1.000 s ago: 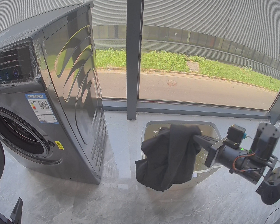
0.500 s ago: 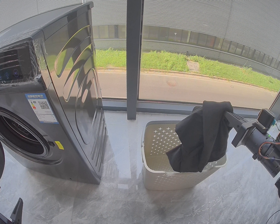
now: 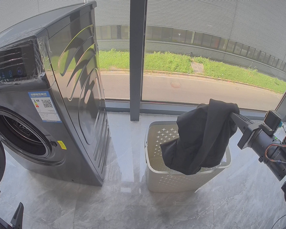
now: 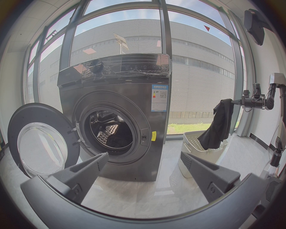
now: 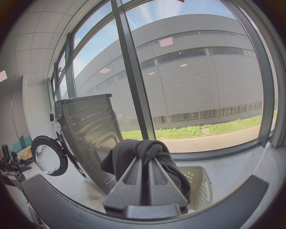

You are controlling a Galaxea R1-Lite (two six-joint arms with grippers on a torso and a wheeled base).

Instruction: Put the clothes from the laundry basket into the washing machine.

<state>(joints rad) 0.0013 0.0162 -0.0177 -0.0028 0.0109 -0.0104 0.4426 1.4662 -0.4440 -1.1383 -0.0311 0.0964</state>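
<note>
Right wrist view: right end effector (image 5: 146, 161) tight on black garment (image 5: 131, 152)

Washing machine (image 3: 54, 91) left, its door (image 4: 41, 140) swung out to the left. Laundry basket (image 3: 164, 182) on the floor to its right, apart from it, window (image 3: 210, 59) behind. Garment (image 3: 199, 139) hangs from right gripper (image 5: 145, 162) over the basket. Left gripper (image 4: 144, 155) low, before the machine.
</note>
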